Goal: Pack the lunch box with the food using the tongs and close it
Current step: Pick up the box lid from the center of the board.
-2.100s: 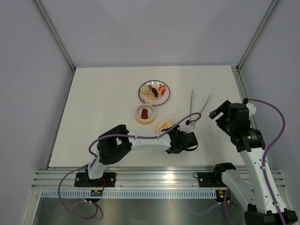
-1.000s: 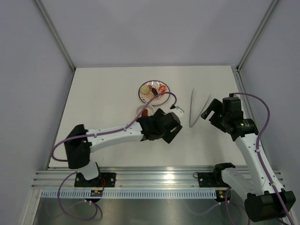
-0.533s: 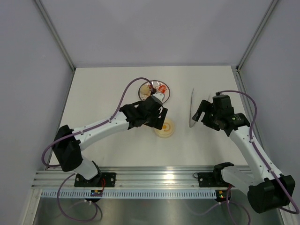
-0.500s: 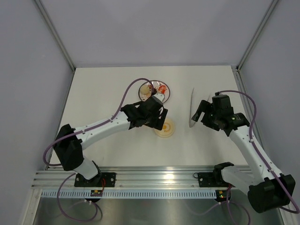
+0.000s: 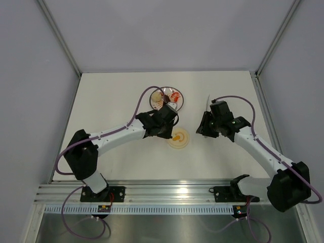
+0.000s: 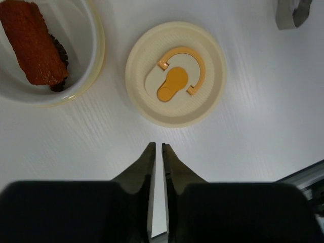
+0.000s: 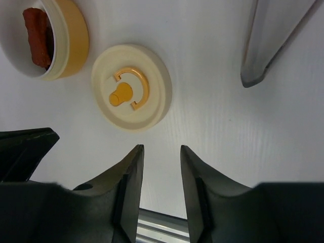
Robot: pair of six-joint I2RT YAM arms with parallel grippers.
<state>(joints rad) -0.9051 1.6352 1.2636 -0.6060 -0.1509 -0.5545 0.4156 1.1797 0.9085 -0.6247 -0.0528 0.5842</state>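
Round cream lid (image 6: 175, 74) with an orange tab lies flat on the white surface (image 6: 253, 131), just ahead of the left tool (image 6: 157, 146); a patterned plate (image 5: 181, 97) sits farther off.

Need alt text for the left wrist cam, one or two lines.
A round cream lid with an orange tab lies flat on the white table, just ahead of the left gripper, whose fingers are almost together and hold nothing. At upper left, the lunch box holds one reddish-brown food piece; a tongs tip shows at the upper right corner.

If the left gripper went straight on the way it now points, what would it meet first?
Probably the lid, lying flat on the table just ahead of the left gripper, though depth is unclear.
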